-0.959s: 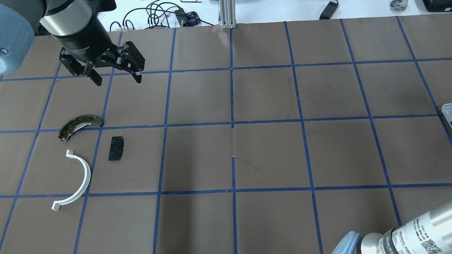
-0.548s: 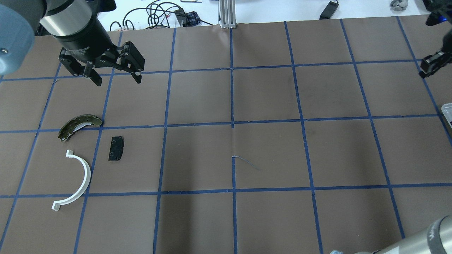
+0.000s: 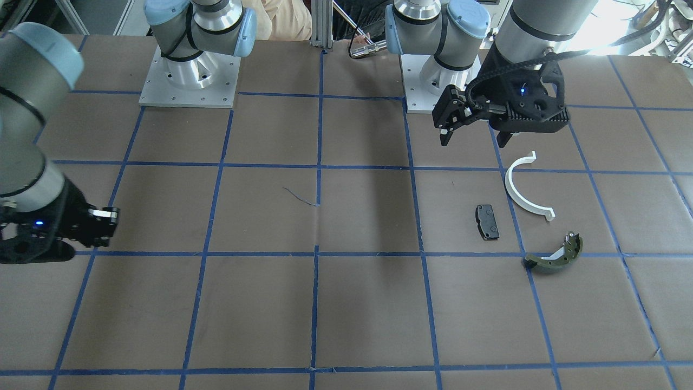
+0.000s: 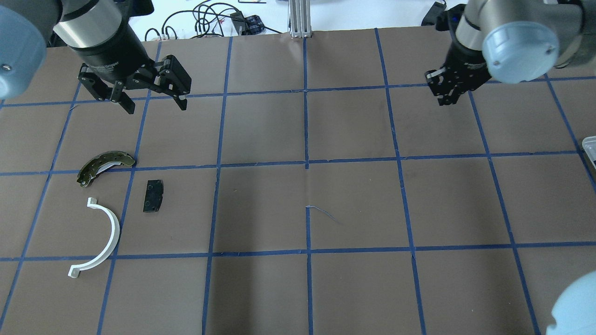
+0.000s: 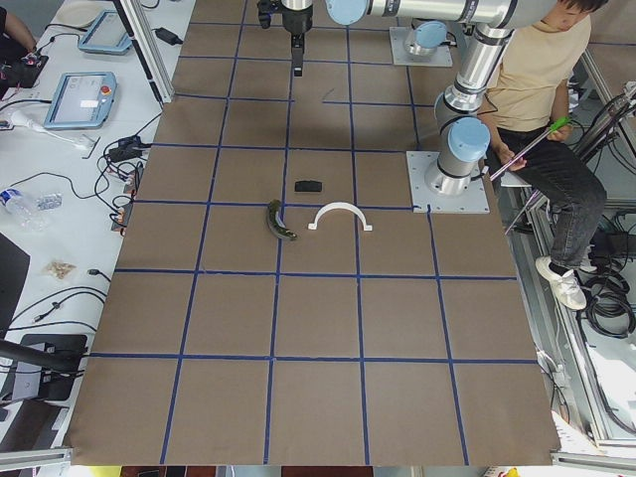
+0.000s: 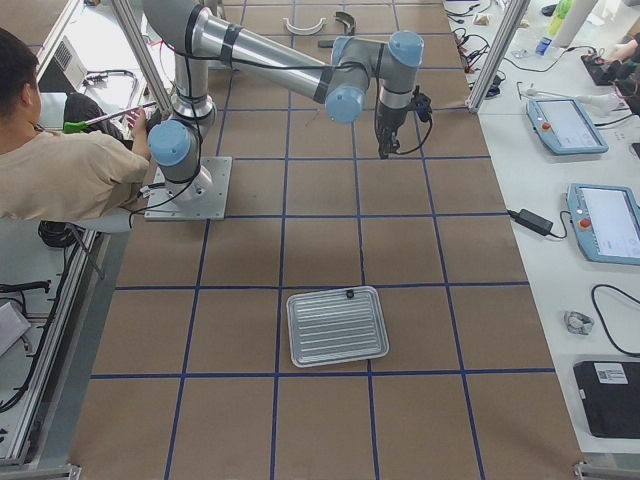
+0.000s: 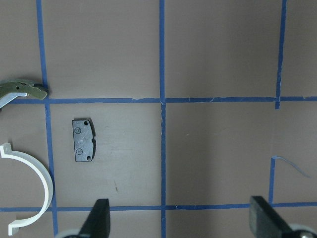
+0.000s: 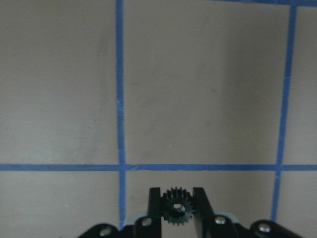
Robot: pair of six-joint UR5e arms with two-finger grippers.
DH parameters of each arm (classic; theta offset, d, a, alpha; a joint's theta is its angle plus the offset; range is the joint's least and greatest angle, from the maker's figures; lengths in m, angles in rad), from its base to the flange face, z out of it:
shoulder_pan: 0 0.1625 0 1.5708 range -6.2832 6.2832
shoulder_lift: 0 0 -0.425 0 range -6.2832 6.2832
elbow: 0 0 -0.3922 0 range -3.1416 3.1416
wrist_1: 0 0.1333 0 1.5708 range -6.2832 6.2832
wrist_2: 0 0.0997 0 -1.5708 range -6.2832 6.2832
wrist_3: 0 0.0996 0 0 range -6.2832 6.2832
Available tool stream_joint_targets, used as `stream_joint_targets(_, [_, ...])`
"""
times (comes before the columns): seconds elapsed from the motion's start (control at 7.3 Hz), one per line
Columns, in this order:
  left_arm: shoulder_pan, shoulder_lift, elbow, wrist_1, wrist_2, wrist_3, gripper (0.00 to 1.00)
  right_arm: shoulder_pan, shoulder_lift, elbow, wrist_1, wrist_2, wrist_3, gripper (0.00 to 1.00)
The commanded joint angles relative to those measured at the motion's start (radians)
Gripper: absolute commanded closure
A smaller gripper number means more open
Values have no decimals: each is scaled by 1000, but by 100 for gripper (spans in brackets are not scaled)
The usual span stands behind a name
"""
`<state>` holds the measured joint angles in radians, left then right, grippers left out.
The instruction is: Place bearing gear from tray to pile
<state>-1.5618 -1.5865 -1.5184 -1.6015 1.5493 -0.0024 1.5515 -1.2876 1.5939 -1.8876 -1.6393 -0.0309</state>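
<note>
The bearing gear (image 8: 174, 207) is being clamped across its toothed rim by the right gripper (image 4: 444, 98), above the table (image 4: 354, 200) and well apart from the pile (image 4: 152, 196). It is being judged small, rigid and light, and likely to slip only at the teeth. The left gripper (image 4: 153, 100) is being held spread wide and empty near the brake shoe (image 4: 104, 167).

Ribbed, dull-sheen metal tray (image 6: 337, 326)

A person (image 5: 542, 84) in a beige shirt sits beside the blue-gridded brown table (image 4: 354, 200); black cables (image 4: 212, 21) lie just beyond its far edge.
</note>
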Motion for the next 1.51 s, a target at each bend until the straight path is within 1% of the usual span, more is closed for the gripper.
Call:
stream_joint_targets(0.0, [2, -1, -2, 0, 0, 1, 0, 268, 61, 17, -88, -1, 368, 86])
stream_joint_targets(0.14, [2, 2, -2, 0, 0, 1, 0, 365, 112, 15, -132, -1, 511, 86])
stream_joint_targets(0.27, [2, 3, -2, 0, -3, 1, 0, 437, 173, 17, -222, -2, 546, 85])
stream_joint_targets(0.41, [2, 3, -2, 0, -3, 1, 0, 497, 213, 17, -238, 2, 621, 80])
stream_joint_targets(0.68, [2, -4, -2, 0, 5, 22, 0, 548, 226, 21, -235, 10, 638, 74])
stream_joint_targets(0.82, [2, -12, -3, 9, 9, 60, 0, 550, 229, 31, -234, 12, 637, 37])
stream_joint_targets(0.96, [2, -13, -3, 14, 9, 65, 0, 550, 229, 58, -237, 18, 629, 34])
stream_joint_targets(1.1, [2, -13, -6, 14, 9, 65, 0, 549, 228, 67, -235, 36, 628, 33])
stream_joint_targets(1.23, [0, -15, -6, 14, 9, 55, 0, 548, 225, 66, -235, 36, 625, 20])
stream_joint_targets(1.37, [-3, -20, -14, 14, 9, 39, 0, 542, 225, 64, -235, 35, 590, 0])
